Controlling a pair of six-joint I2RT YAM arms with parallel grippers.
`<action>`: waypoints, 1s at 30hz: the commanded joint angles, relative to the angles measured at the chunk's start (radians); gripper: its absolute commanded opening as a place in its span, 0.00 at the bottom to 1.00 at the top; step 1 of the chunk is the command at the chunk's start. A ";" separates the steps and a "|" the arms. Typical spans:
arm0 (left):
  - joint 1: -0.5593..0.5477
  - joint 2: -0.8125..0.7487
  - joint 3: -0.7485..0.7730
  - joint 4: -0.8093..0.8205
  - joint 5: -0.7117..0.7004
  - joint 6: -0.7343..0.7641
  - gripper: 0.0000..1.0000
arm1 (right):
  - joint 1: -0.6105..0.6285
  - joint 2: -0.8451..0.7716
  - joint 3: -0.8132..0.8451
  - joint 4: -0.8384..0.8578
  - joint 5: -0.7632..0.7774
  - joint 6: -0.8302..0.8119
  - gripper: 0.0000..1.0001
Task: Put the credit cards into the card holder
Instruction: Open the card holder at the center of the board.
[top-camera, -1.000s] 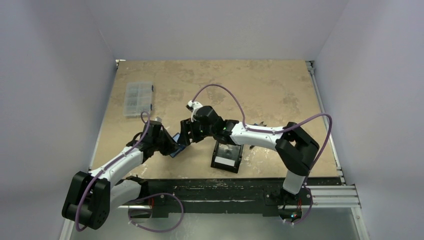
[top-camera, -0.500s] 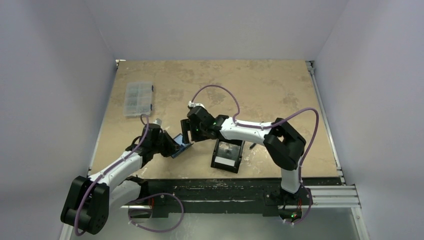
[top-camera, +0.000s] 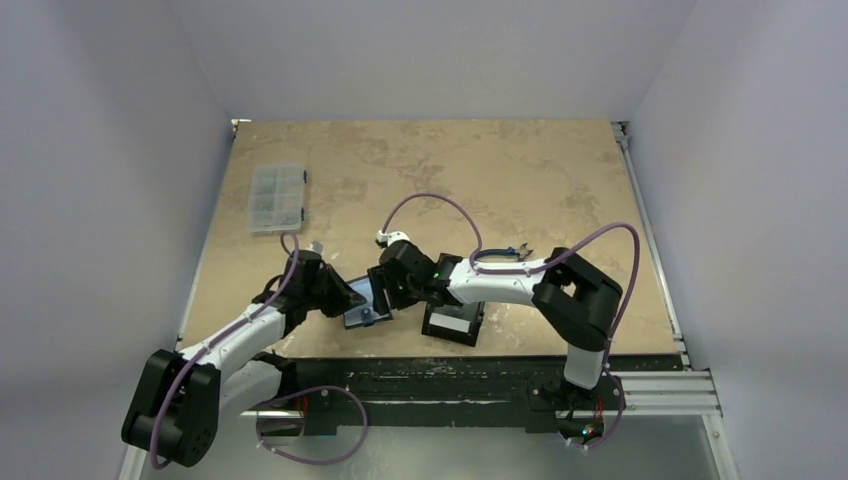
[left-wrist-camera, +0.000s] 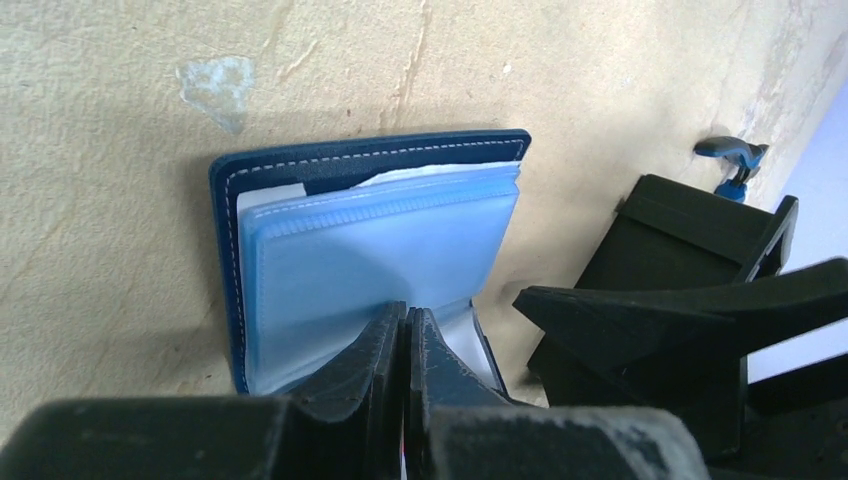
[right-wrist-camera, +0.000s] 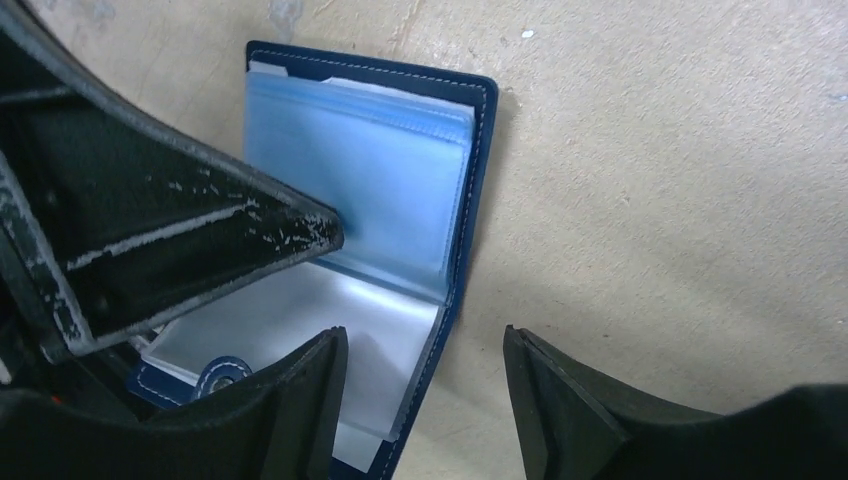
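Note:
The card holder (top-camera: 362, 300) lies open on the table, navy outside with pale blue plastic sleeves inside. It shows in the left wrist view (left-wrist-camera: 370, 240) and the right wrist view (right-wrist-camera: 400, 190), its snap tab (right-wrist-camera: 222, 375) at the near left. My left gripper (top-camera: 338, 293) (left-wrist-camera: 405, 312) is shut on the near edge of the sleeves and holds them lifted. My right gripper (top-camera: 384, 291) (right-wrist-camera: 425, 350) is open. One finger is over the holder's shiny inner side, the other over bare table. No credit card shows plainly.
A black box-shaped tray (top-camera: 455, 318) with a white label stands right of the holder, also in the left wrist view (left-wrist-camera: 690, 235). A pair of blue-handled pliers (top-camera: 514, 250) lies behind it. A clear compartment box (top-camera: 277, 197) sits at the far left.
The card holder was held tilted up off the table; now it lies open and flatter, nearer the front. My right gripper has come down and toward the front; my left has hardly moved.

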 joint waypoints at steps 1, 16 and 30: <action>0.003 0.029 0.016 0.040 -0.032 -0.018 0.00 | 0.050 -0.064 -0.067 0.173 0.065 -0.106 0.66; 0.007 0.124 -0.028 0.065 -0.165 -0.009 0.00 | 0.338 0.000 -0.325 0.501 0.481 -0.315 0.61; 0.009 0.099 -0.035 0.163 -0.129 0.134 0.00 | 0.239 -0.283 -0.247 0.318 0.190 -0.226 0.74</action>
